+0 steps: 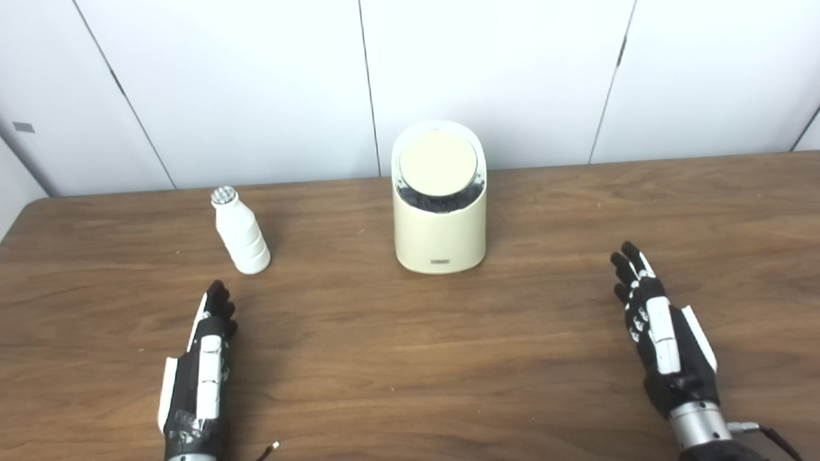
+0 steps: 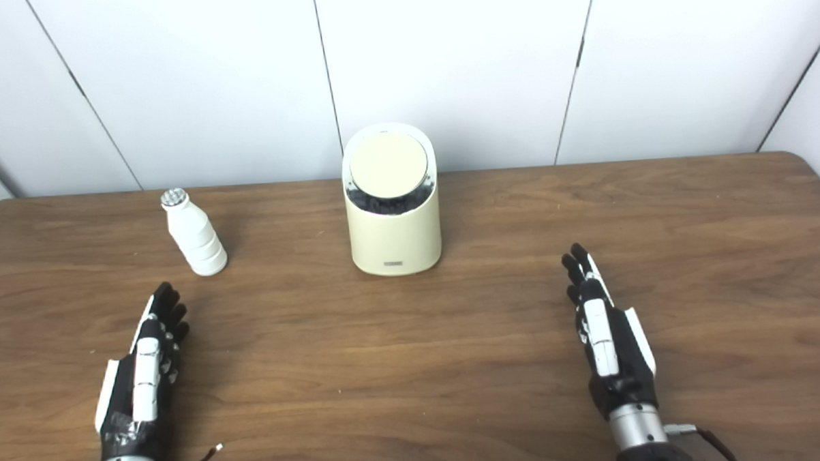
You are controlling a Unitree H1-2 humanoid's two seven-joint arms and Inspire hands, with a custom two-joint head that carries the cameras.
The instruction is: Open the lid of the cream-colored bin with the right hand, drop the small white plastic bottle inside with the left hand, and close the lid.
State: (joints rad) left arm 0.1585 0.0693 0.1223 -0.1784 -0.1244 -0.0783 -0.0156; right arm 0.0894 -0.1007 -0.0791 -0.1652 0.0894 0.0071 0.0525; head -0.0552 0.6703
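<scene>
A cream-colored bin (image 1: 439,219) stands upright at the middle back of the wooden table (image 1: 415,367). Its round lid (image 1: 438,162) sits tilted toward me, with a dark gap showing along its lower rim. A small white plastic bottle (image 1: 241,232) with a silver cap stands upright to the left of the bin. My left hand (image 1: 206,353) hovers near the front left, open, its fingers stretched toward the bottle and a short way from it. My right hand (image 1: 655,324) hovers at the front right, open and holding nothing, well apart from the bin.
A white panelled wall (image 1: 404,74) runs close behind the table's far edge. A thin loose wire end (image 1: 264,452) lies on the wood beside my left wrist. Bare wood stretches between both hands and in front of the bin.
</scene>
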